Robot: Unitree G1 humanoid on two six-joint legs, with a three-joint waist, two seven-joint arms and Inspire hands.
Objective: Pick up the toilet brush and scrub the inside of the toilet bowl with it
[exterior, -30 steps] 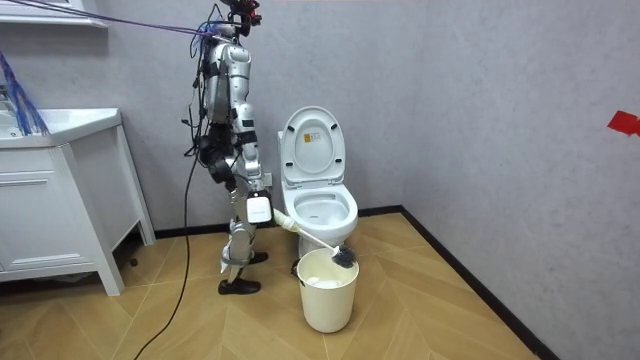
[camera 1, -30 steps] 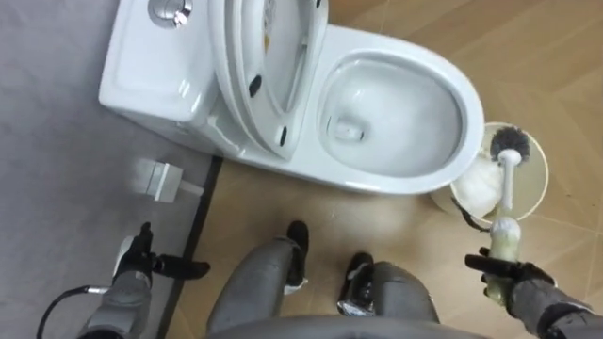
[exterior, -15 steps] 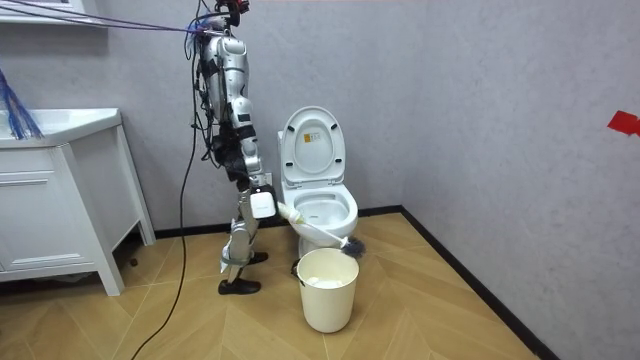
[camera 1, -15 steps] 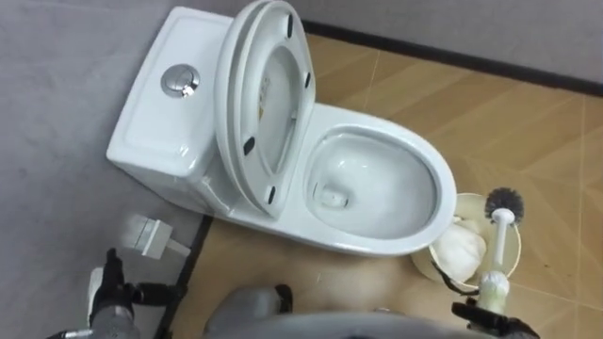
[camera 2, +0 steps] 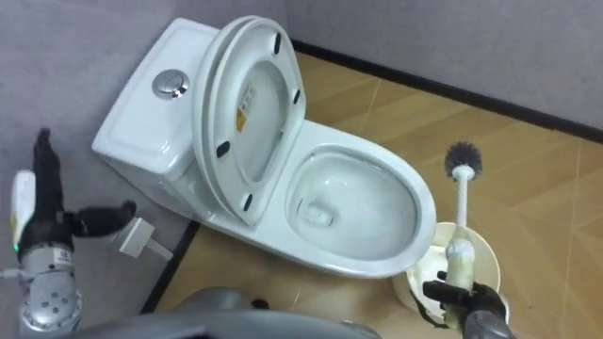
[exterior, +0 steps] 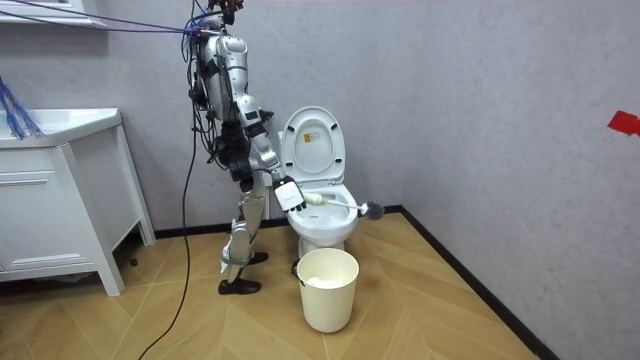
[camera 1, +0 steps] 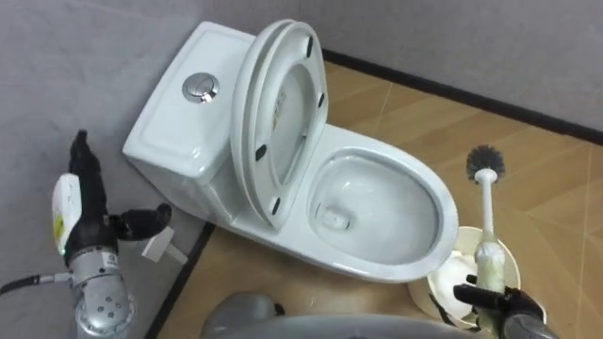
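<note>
My R robot hand clamped on brush handle, bristles up beside toilet rim, over bin; L robot hand near tank, fingers straight, apart

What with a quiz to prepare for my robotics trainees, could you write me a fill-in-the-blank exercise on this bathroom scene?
1. The robot's right hand grips the handle of the ____.
2. Its bristles are ____ the bowl, over the wooden floor.
3. The toilet seat is ____, leaving the bowl uncovered.
4. The round flush button sits on top of the ____.

Missing words: toilet brush; outside; raised; tank.
</note>
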